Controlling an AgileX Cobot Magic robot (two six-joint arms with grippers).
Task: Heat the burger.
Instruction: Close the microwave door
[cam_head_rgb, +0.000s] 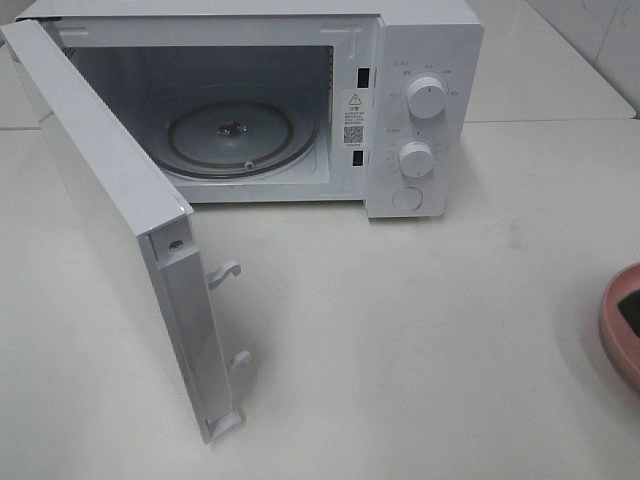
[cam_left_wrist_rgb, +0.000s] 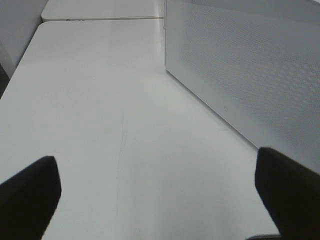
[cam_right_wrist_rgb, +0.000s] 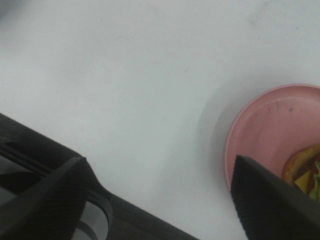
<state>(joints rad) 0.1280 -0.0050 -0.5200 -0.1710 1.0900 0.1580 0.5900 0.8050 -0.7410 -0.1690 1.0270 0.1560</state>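
Dark fingers (cam_right_wrist_rgb: 270, 200) of the right gripper (cam_right_wrist_rgb: 165, 200) fill the near edge of the right wrist view, spread wide with nothing between them. Just past one finger lies the burger (cam_right_wrist_rgb: 305, 172); only a sliver of bun and green-yellow filling shows, so its exact pose on the plate (cam_right_wrist_rgb: 265, 130) cannot be confirmed. The burger sits on the pink plate, which rests on the table (cam_right_wrist_rgb: 125, 75) at the far right edge of the exterior high view, well apart from the microwave (cam_head_rgb: 420, 60).

Risk 1: the burger is much narrower than the plate and layered. A grasp that closes off-centre or too high may, by this estimate, shear the bun from the filling or push the stack across the plate.

Risk 2: a finger descending on the plate rim could tip or slide the plate toward the table edge.

The left gripper (cam_left_wrist_rgb: 160, 200) is likewise released, its fingers (cam_left_wrist_rgb: 30, 195) hovering over bare table beside the microwave door (cam_head_rgb: 110, 190). The door stands fully open, exposing the turntable (cam_head_rgb: 230, 135).

Risk 3: the left arm is near the door panel; contact could swing it partly shut and obstruct the path to the cavity.

Risk 4: the door latch hooks (cam_head_rgb: 225, 272) project into the approach space.
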